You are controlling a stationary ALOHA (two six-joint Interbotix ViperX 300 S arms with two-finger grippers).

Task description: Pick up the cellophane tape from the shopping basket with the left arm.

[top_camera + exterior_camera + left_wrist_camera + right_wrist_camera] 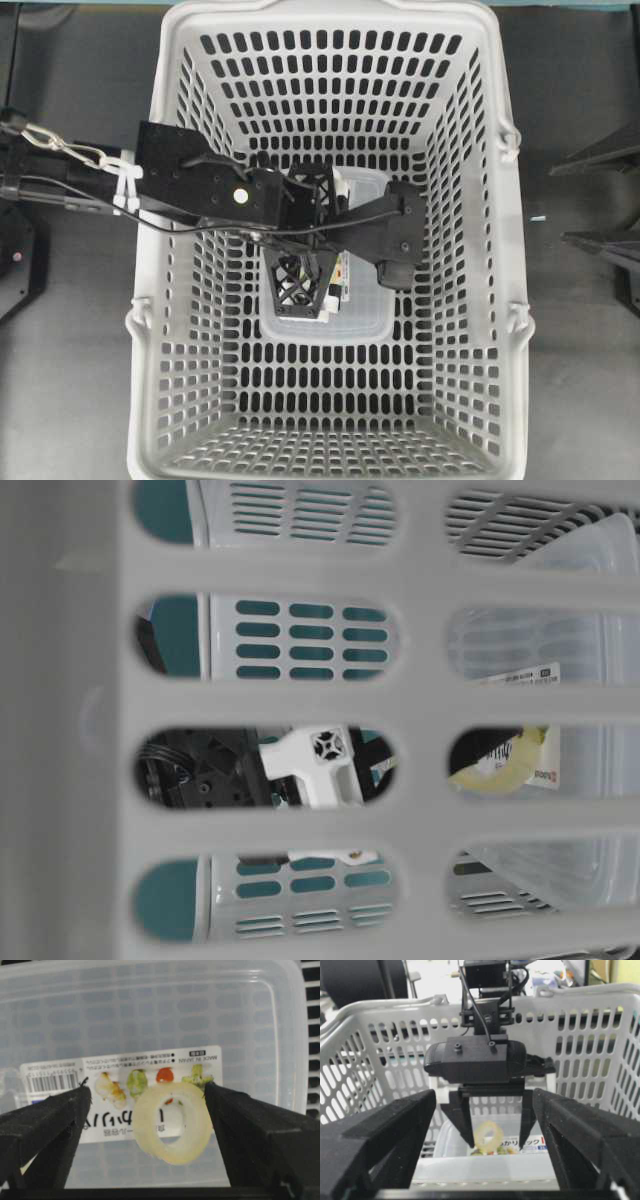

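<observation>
The cellophane tape [172, 1122], a pale yellow ring, stands tilted on the lid of a clear container [150, 1010] inside the shopping basket [300, 70]. My left gripper [146, 1089] points down into the basket and is open around the tape. The tape's edge touches one finger, with a gap to the other. The right wrist view shows the same: the tape [487, 1137] sits between the left gripper's spread fingers [496, 1146]. In the overhead view the left arm [240, 195] hides the tape. My right gripper [485, 1105] is open and empty outside the basket.
The clear container [360, 325] with a printed label lies on the basket floor under the left gripper. The basket's slotted walls [580, 1035] rise around it. The left wrist camera housing [475, 1062] hangs over the tape. Dark tabletop [580, 380] surrounds the basket.
</observation>
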